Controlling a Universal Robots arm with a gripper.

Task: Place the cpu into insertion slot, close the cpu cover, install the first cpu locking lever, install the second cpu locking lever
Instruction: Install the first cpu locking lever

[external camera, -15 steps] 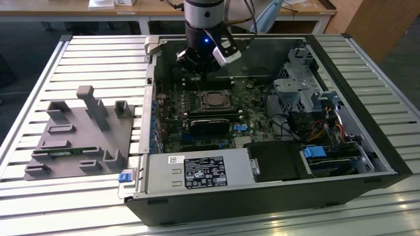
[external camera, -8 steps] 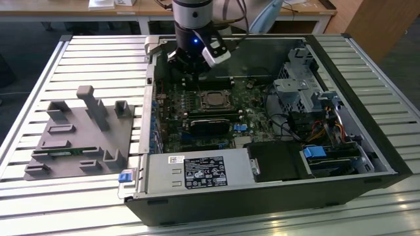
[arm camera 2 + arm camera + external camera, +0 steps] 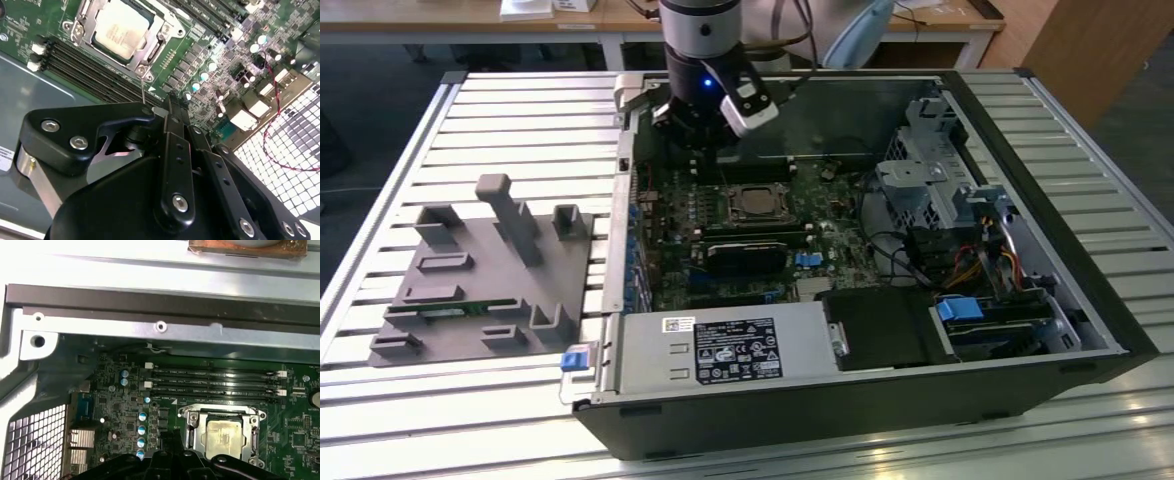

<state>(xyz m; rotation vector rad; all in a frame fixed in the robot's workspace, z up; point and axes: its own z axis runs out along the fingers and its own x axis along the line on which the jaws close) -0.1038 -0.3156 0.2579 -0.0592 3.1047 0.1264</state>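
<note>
One arm [image 3: 700,30], one hand [image 3: 696,150], hanging inside the one open pc case [image 3: 1067,300], upper middle of the exterior view. My fingers look pressed together w/ nothing pinched btw them. In both wrist views the hand [image 3: 170,102] [image 3: 167,437] narrows to a single closed tip, no gap seen.

One cpu [image 3: 754,204], near the centre of the exterior view, a bit below my hand in that frame and to the exterior view's right of it; hand is near it, not on it. The cpu [image 3: 120,30] [image 3: 224,436] lies flat in the one insertion slot [image 3: 220,416], pale face up. One cpu cover [image 3: 150,45] [image 3: 191,435] lies down around the chip, which shows thru its window.

One thin wire lever [image 3: 142,90] stands up from a corner of the socket toward my hand's tip in the second wrist view; can't tell if they touch.

Four long black memory slots [image 3: 215,382] run side by side just beside the socket on the green board [image 3: 674,250].

Outside the case: one grey fixture block [image 3: 480,270] on the slatted surface [image 3: 400,130], at the exterior view's left, just beside the case wall. One silver power supply box [image 3: 720,350] sits in the case's lower part of that frame.
</note>
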